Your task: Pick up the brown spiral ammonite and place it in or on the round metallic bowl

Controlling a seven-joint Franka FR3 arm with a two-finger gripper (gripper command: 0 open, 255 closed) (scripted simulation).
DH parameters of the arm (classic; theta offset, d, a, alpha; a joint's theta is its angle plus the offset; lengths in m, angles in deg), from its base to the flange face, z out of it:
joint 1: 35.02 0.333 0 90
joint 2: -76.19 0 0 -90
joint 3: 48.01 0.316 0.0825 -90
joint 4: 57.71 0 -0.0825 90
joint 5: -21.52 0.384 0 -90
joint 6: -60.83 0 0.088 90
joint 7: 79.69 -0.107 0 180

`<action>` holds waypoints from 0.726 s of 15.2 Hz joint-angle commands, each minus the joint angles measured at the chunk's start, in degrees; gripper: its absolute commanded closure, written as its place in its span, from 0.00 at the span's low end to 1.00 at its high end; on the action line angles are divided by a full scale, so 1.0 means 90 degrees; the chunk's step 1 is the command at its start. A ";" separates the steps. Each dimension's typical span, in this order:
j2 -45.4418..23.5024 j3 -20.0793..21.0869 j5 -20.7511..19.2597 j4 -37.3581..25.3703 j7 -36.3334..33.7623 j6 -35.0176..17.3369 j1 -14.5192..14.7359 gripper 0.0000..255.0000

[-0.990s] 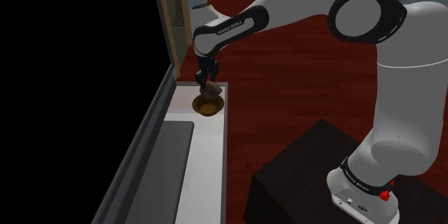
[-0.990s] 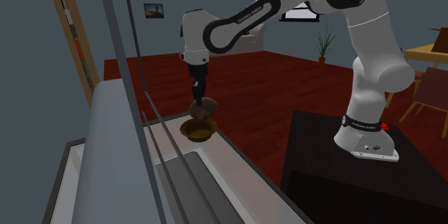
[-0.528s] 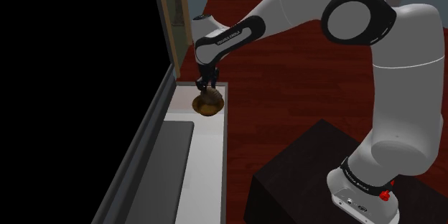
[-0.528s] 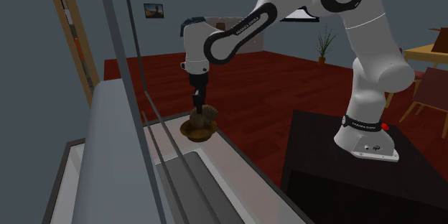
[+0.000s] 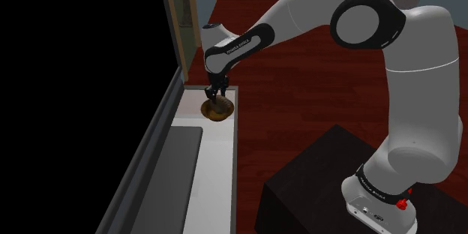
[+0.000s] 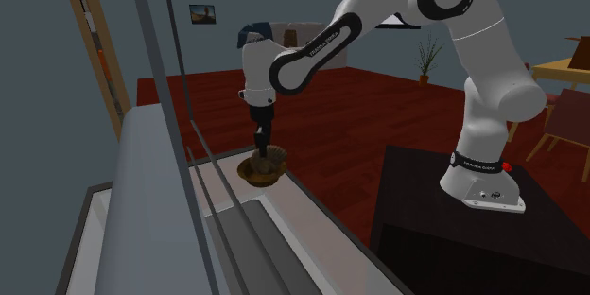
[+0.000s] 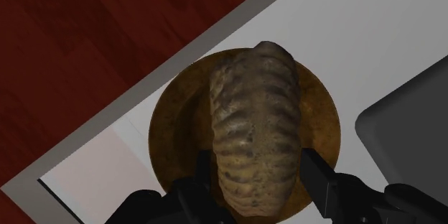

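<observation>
- In the bowl [image 7: 166, 133], at the table's [image 7: 373, 36] corner, sits one ammonite [image 7: 251, 129]. There is one bowl, one arm [image 5: 390, 37] and one tool [image 7: 255, 161] with two fingers [image 7: 204, 171].
- The tool is pinching the ammonite: in the wrist view one black finger stands against each flank of the shell, near its end closest to the camera.
- The ammonite is brownish tan, a rounded coil seen edge-on, crossed by close ribs from side to side. It stands on its rim across the middle of the bowl, and its far end reaches the bowl's far rim.
- The bowl is round, shallow and dull golden brown, with a mottled inside.
- The shoulder view shows the tool [image 5: 217, 96] pointing straight down into the bowl [image 5: 217, 112]. The ammonite there is a small brown lump under the fingertips, and its ribs cannot be made out.
- That view also shows a black area [image 5: 75, 82] beyond the bowl's side of the table, and the dark stand [image 5: 315, 187] well apart from the bowl.
- One flat dark grey panel [image 7: 409, 129] lies in the table just beside the bowl, and red wood floor [image 7: 86, 43] lies past the table's edge.
- The second exterior view shows the ammonite [image 6: 271, 158] rising above the bowl's [image 6: 257, 174] rim, with the tool [image 6: 262, 142] upright over it.
- Far behind the bowl it shows one potted plant [image 6: 427, 57] and one small picture [image 6: 202, 13] on the grey wall.
</observation>
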 commanded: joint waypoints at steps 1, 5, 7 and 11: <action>0.0000 0.0000 -0.0001 -0.0001 0.0000 -0.0004 0.0000 1.00; 0.0000 0.0000 -0.0001 -0.0002 0.0001 -0.0003 0.0000 0.00; 0.0000 0.0000 -0.0001 -0.0001 0.0000 -0.0004 0.0000 0.00; 0.0217 0.0037 0.0060 -0.0115 0.0038 0.0323 -0.0017 0.00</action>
